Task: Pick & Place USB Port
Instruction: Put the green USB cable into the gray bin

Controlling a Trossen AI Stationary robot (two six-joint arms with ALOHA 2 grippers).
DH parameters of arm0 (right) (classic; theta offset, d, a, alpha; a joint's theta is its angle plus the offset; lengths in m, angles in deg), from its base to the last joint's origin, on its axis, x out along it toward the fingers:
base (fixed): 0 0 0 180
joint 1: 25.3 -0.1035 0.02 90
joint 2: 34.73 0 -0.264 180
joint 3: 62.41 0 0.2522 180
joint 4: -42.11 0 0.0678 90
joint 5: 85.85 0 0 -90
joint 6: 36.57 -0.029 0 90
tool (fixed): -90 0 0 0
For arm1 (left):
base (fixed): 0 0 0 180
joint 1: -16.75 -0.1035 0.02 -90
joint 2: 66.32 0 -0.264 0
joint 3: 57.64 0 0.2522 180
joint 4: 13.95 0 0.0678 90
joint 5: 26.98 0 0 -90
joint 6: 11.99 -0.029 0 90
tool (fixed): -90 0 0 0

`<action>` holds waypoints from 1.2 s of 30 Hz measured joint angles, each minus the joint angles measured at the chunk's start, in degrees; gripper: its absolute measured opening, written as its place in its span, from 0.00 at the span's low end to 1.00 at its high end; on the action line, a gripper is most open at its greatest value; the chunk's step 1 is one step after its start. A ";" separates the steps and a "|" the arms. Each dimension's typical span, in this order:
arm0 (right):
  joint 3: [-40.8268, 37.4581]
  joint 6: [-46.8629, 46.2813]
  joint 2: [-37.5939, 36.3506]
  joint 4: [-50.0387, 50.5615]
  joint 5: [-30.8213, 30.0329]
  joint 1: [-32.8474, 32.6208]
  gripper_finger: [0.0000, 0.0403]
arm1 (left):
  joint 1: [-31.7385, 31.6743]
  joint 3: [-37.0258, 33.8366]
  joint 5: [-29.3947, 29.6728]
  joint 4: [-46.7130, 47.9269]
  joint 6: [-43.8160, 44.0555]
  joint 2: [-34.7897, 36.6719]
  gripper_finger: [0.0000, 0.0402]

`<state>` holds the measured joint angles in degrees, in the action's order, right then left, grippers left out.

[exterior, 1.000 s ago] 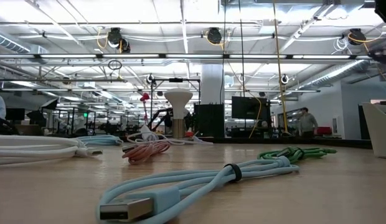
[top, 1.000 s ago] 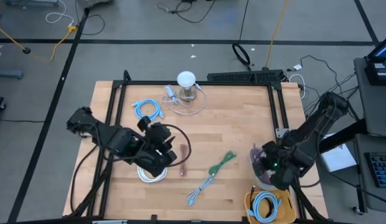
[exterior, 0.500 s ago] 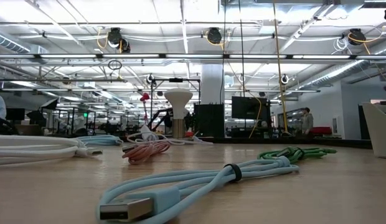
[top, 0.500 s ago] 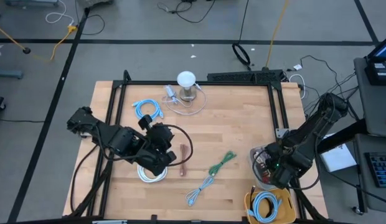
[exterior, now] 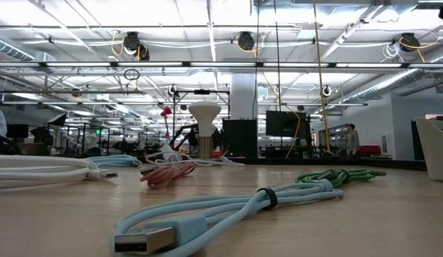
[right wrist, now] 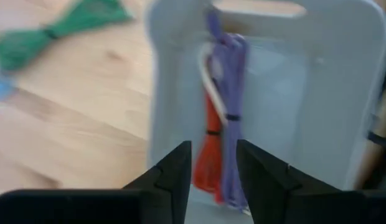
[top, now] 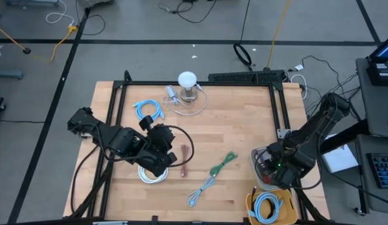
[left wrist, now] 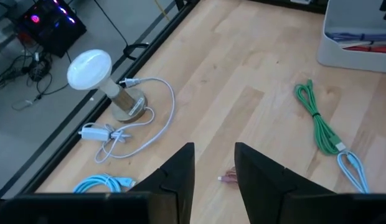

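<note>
white bin (right wrist: 317, 112): two cables, purple (right wrist: 233, 93) and red (right wrist: 208, 155)
right gripper (right wrist: 211, 165): over bin, jaws apart, empty
left gripper (left wrist: 213, 168): jaws apart, empty
yellow bin (top: 286, 209): beside white bin, one blue cable (top: 267, 206)

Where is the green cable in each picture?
High view: green cable lies right of centre on the table.
Low view: green cable lies far back, right of middle.
Left wrist view: green cable lies at the right, below the grey bin.
Right wrist view: green cable sits at the top left.
Shared landmark: the grey bin.
</note>
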<state>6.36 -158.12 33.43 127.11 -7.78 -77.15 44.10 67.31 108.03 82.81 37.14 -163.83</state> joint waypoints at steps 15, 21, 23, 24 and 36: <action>5.94 78.68 -5.18 -60.99 -44.16 2.10 0.27 | -0.73 0.00 -0.14 -2.50 -0.30 0.00 0.31; 2.81 117.18 -1.79 -92.30 -34.03 7.53 0.27 | -1.48 0.00 -1.23 -3.23 -1.46 0.00 0.29; 3.41 117.36 -0.48 -85.19 -32.78 10.51 0.26 | -1.46 0.00 -1.54 -3.20 -1.15 0.00 0.29; 3.88 115.75 0.41 -78.64 -31.10 12.13 0.26 | -1.46 0.00 -1.59 -3.19 -0.91 0.00 0.29; 6.04 115.45 14.73 -41.17 -1.28 26.83 0.29 | 1.45 0.00 -3.69 0.44 6.70 0.00 0.29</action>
<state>12.40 -42.67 48.16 85.94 -9.05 -50.32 45.55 67.31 104.34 83.26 43.84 -163.83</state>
